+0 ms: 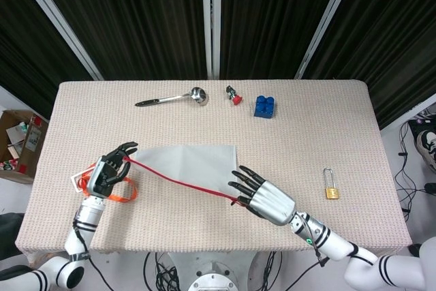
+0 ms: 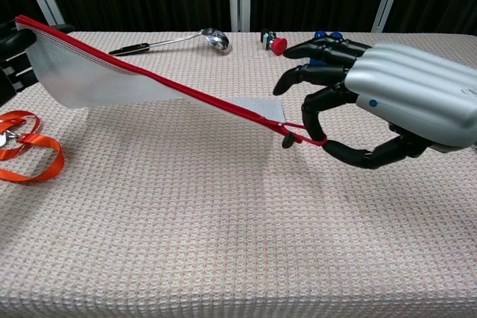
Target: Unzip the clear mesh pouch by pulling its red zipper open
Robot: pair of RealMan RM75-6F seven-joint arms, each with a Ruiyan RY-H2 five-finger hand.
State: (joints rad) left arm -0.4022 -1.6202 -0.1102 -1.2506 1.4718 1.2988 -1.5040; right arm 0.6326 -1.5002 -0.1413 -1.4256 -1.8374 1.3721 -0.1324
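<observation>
Your right robot hand (image 2: pixel 358 102) has the red zipper (image 2: pixel 160 82) pull at the pouch's near end; the run looks nearly or fully made.

Nearest you, that hand pinches the small red pull loop (image 2: pixel 305 139) between thumb and a finger, the others spread. The clear mesh pouch (image 1: pixel 187 163) hangs stretched above the bench (image 1: pixel 306 141) between your hands, its far corner gripped by your left robot hand (image 1: pixel 109 172) over the orange lanyard (image 2: pixel 26 147). You cannot see whether the mouth has truly parted: the mesh is see-through and the slider is too small to make out. Beyond lie padlock (image 1: pixel 331 185), spoon (image 1: pixel 170 98), and blue block (image 1: pixel 264 105).
</observation>
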